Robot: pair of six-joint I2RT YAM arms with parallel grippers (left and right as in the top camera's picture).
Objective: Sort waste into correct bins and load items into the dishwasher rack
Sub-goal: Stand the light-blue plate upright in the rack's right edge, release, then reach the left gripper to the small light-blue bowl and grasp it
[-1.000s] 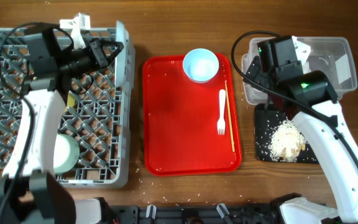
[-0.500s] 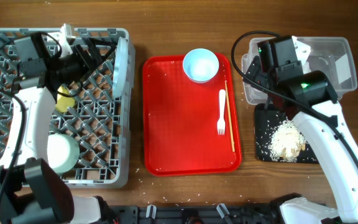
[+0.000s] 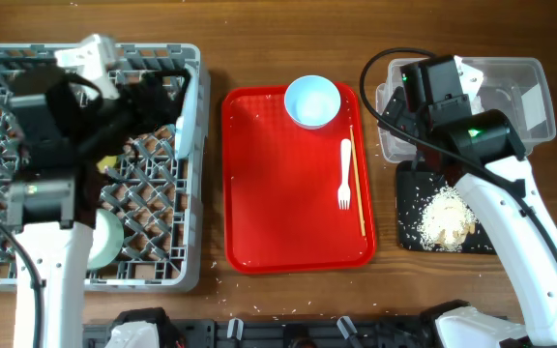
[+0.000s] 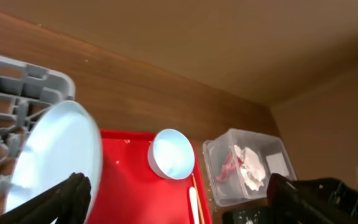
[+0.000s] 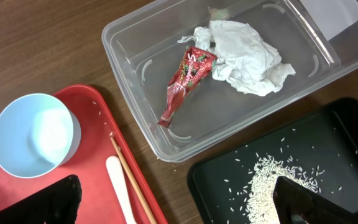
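With the left gripper [image 4: 178, 188] and the right gripper [image 5: 174, 190] seen spread and empty, the pale blue bowl [image 3: 312, 101], upper middle of the frame on the red tray [image 3: 269, 193], is judged light, stiff and slippery, best pinched at its rim.

left arm [image 3: 51, 261]: comes up from the near left edge, white link about upright, black upper section bent over to the right
left wrist [image 3: 61, 106]: black block, white cap at its far end, motion-blurred in overhead
left hand [image 3: 158, 97]: points right, jaws spread wide, nothing between them
left fingers [image 4: 67, 199]: dark tips in both lower corners of the wrist view, well apart
right arm [image 3: 511, 203]: white link slants from the near right edge up-left to a black joint with a green light
right wrist [image 3: 438, 82]: black, tipped down and left
right hand [image 3: 392, 108]: jaws spread wide, empty
right fingers [image 5: 48, 202]: dark tips in both lower corners, well apart
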